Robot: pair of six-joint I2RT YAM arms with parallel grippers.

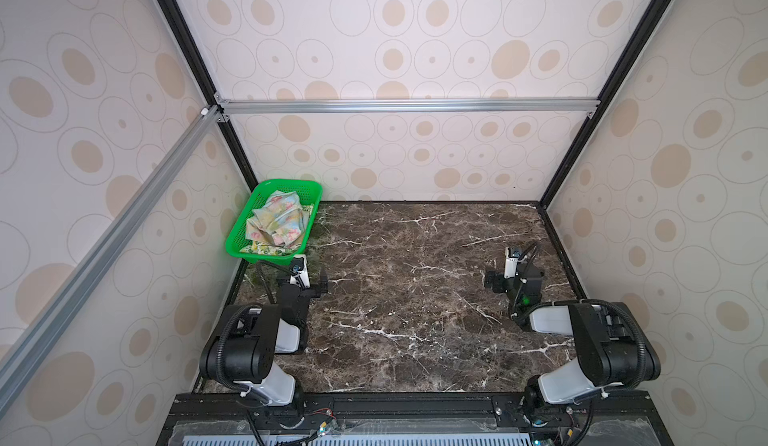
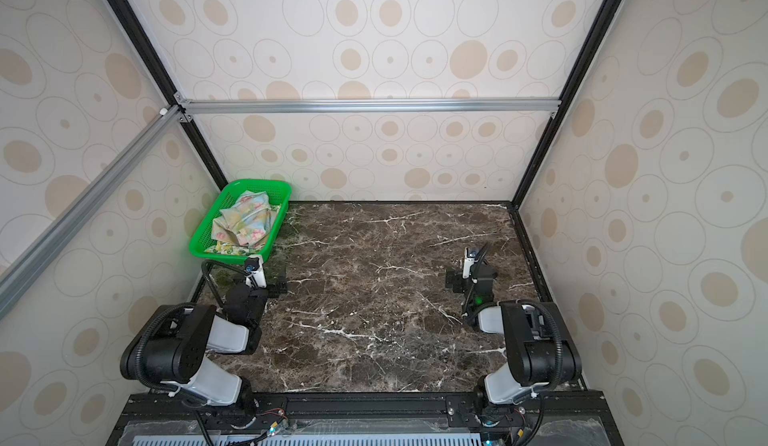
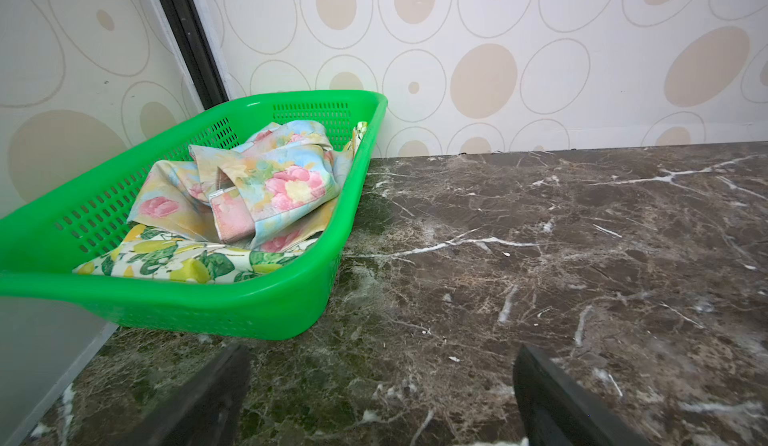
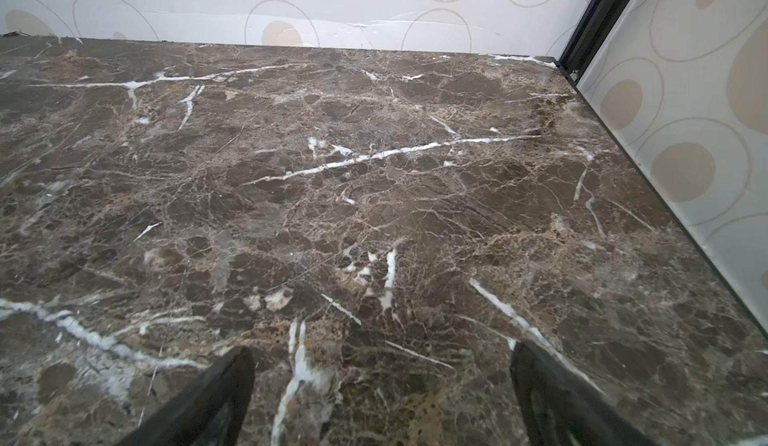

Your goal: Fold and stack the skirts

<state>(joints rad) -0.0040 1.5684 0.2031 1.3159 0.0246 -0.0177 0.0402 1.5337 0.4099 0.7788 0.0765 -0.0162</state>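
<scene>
Both skirts lie crumpled in a green mesh basket (image 1: 291, 182) (image 2: 257, 182) (image 3: 216, 305) at the table's far left corner. The pastel blue-yellow skirt with pink flowers (image 1: 279, 217) (image 2: 248, 217) (image 3: 266, 182) is on top. The cream lemon-print skirt (image 1: 266, 250) (image 2: 227, 249) (image 3: 174, 259) shows beneath it at the near end. My left gripper (image 1: 303, 280) (image 2: 259, 280) (image 3: 382, 356) hovers low just in front of the basket, open and empty. My right gripper (image 1: 514, 275) (image 2: 471, 275) (image 4: 382, 354) is open and empty over the table's right side.
The dark brown marble table (image 1: 415, 298) (image 2: 374, 298) (image 4: 374, 195) is enclosed by patterned walls on three sides with black corner posts (image 1: 237, 149). A black rail (image 1: 415, 406) carrying both arm bases runs along the near edge.
</scene>
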